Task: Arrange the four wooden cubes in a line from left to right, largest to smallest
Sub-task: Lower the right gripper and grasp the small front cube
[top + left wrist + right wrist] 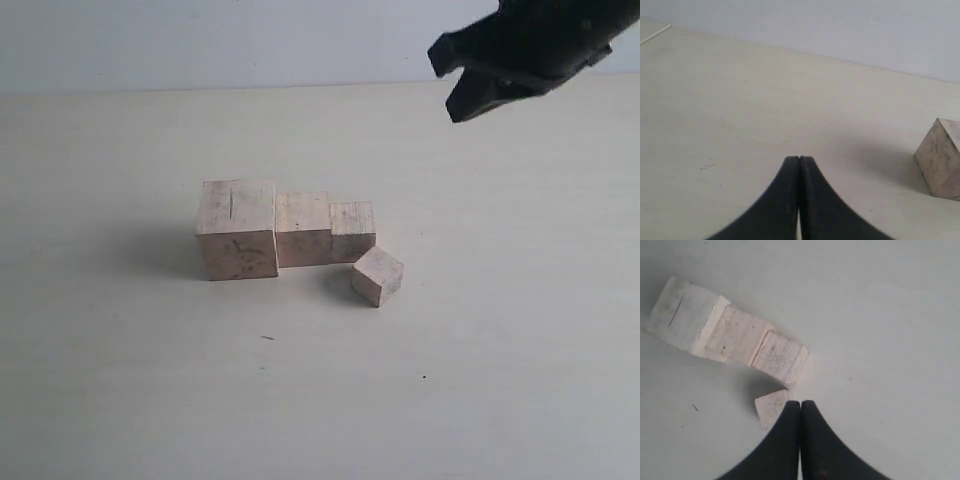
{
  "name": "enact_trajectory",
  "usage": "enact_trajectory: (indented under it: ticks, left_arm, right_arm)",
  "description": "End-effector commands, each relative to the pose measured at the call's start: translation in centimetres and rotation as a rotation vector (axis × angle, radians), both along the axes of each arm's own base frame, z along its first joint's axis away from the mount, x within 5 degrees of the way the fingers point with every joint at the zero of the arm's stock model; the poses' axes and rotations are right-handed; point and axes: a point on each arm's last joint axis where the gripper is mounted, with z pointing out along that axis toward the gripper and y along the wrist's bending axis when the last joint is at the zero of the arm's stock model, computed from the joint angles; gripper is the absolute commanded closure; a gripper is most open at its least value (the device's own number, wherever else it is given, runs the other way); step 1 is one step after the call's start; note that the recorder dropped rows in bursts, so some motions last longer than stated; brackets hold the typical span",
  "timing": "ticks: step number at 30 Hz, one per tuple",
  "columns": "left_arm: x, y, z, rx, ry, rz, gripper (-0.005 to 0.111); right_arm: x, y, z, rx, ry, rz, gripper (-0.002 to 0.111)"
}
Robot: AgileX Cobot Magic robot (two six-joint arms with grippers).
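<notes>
Three pale wooden cubes stand touching in a row on the table: the largest cube [237, 228] [682, 316], with a dark crack on top, at the left, then the second cube [303, 228] [737, 335], then the third cube [352, 230] [780, 358]. The smallest cube [378, 275] [769, 409] sits turned at an angle, in front of the row's right end and apart from it. My right gripper [462, 88] [800, 403] hangs shut and empty above the table at the upper right. My left gripper [799, 159] is shut and empty over bare table, with one cube [941, 159] off to its side.
The pale table [130, 380] runs wide on every side of the cubes. A grey wall [200, 40] stands behind its far edge. A small dark speck [267, 338] lies in front of the cubes.
</notes>
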Motion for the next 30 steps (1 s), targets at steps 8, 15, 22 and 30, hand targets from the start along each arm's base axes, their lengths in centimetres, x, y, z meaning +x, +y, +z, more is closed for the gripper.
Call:
enact_trajectory:
  ticks: [8, 15, 22, 30]
  left_arm:
    - [0.0, 0.0, 0.1, -0.004, -0.013, -0.004, 0.107]
    - [0.0, 0.0, 0.1, -0.004, -0.013, -0.006, 0.107]
    - [0.0, -0.1, 0.1, -0.005, -0.013, -0.022, 0.107]
    - [0.0, -0.1, 0.1, -0.005, -0.013, -0.022, 0.107]
  right_arm:
    - [-4.7, 4.9, -10.6, -0.149, 0.023, 0.168, 0.096]
    - [-4.2, 5.1, -11.7, -0.180, -0.015, 0.233, 0.034]
    - [-4.3, 5.7, -12.9, -0.196, -0.001, 0.255, 0.034]
    - [-3.7, 6.0, -14.2, -0.223, -0.004, 0.267, 0.034]
